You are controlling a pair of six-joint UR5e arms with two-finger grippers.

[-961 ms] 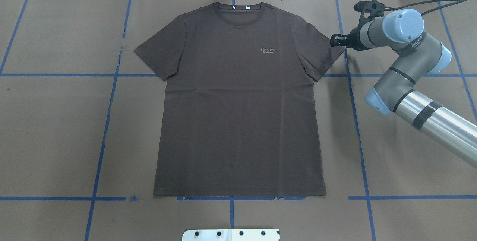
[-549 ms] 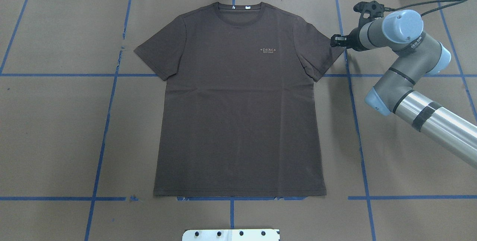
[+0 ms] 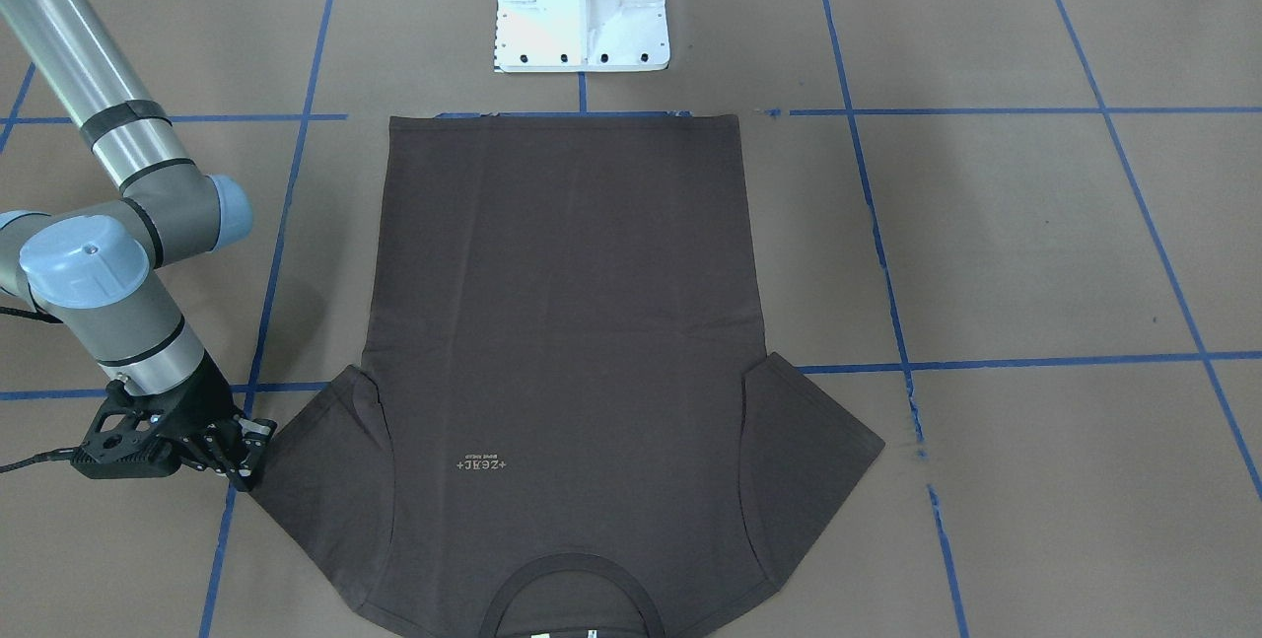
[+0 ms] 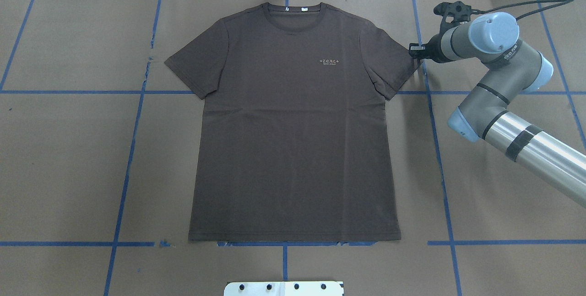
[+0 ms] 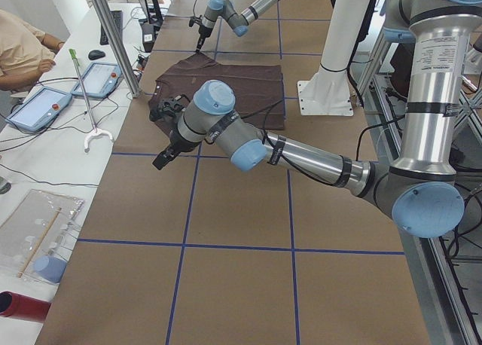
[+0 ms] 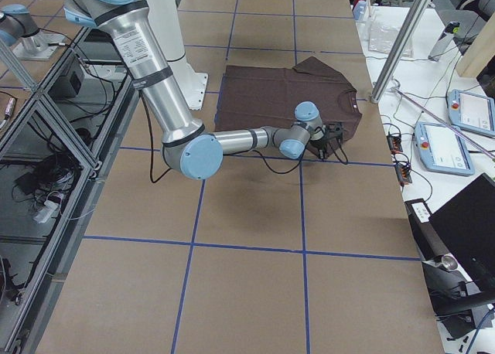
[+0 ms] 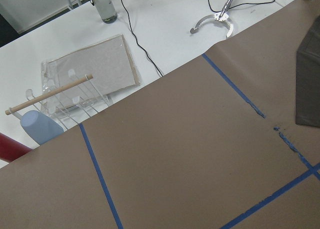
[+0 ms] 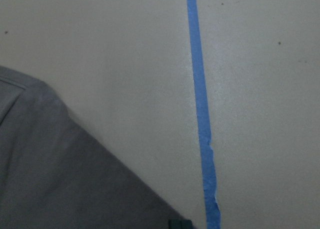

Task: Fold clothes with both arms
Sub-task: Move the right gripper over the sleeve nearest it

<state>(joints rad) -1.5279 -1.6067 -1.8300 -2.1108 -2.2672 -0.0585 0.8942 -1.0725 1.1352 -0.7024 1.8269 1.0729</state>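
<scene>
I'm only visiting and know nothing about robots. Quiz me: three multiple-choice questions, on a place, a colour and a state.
1. Where is the right gripper? A. at a sleeve edge B. over the collar C. at the bottom hem
2. What colour are the tape lines? A. red B. blue C. yellow
3. How does the T-shirt lie? A. folded in half B. spread flat C. bunched up
Answers: A, the overhead view shows it beside the sleeve; B, the grid is blue; B, both sleeves and the hem lie open.

Dark brown T-shirt [image 4: 293, 126] spread flat, lettering up.
I see one sleeve corner right at the jaws of my right gripper [image 4: 412, 50].
</scene>
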